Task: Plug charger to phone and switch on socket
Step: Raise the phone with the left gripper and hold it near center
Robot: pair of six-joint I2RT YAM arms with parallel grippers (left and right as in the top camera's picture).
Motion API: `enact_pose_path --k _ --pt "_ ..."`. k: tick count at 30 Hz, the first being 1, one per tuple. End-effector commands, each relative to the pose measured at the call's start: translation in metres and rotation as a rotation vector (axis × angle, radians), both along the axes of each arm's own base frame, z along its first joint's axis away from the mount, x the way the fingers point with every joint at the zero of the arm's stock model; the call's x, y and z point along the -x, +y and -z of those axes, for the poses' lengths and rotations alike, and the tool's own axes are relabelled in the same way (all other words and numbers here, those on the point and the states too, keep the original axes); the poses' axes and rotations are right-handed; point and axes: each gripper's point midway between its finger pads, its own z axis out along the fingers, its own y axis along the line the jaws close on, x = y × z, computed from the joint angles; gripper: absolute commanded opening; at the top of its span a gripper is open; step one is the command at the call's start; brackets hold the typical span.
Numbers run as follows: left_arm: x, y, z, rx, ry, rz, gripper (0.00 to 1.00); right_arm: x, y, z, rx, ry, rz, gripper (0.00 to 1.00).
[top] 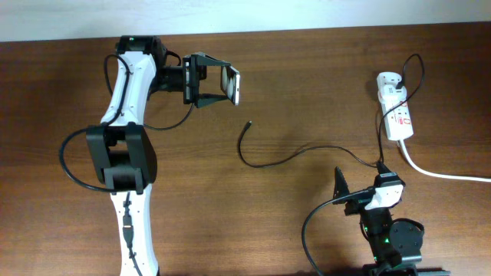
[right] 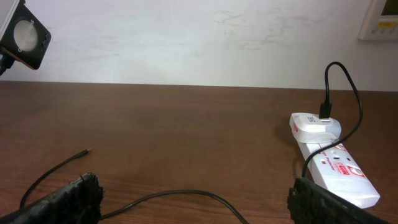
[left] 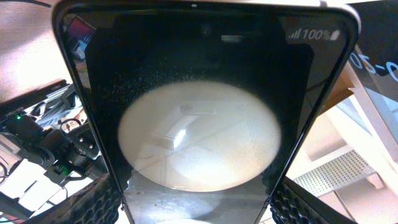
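My left gripper (top: 219,83) is shut on the phone (top: 232,84) and holds it up off the table near the middle of the far side. In the left wrist view the phone (left: 199,124) fills the frame, its dark face showing a pale round reflection, with my fingers (left: 199,208) on both its edges. The charger's thin black cable (top: 307,152) lies curved on the table, its free tip (top: 248,123) right of the phone and its other end at the white adapter (top: 387,80) on the socket (top: 400,119). My right gripper (top: 360,185) is open over the cable (right: 186,194), near the socket (right: 339,171).
The socket's thick white cord (top: 437,172) runs off to the right. The left arm's body (top: 123,153) stretches down the left side. The table's far edge meets a pale wall (right: 199,37). The cable tip (right: 84,152) lies at the left of the right wrist view.
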Motion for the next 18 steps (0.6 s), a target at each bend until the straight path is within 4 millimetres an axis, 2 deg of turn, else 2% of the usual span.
enact_pose_path --k 1,18 --pt "-0.0043 0.0023 -0.0174 0.057 -0.009 -0.022 0.11 0.0001 0.0007 0.0031 -0.003 0.008 -0.001 0.99" --pt "-0.0043 0.0023 -0.0174 0.057 -0.009 -0.022 0.1 0.0001 0.0007 0.0031 -0.004 0.008 -0.001 0.99"
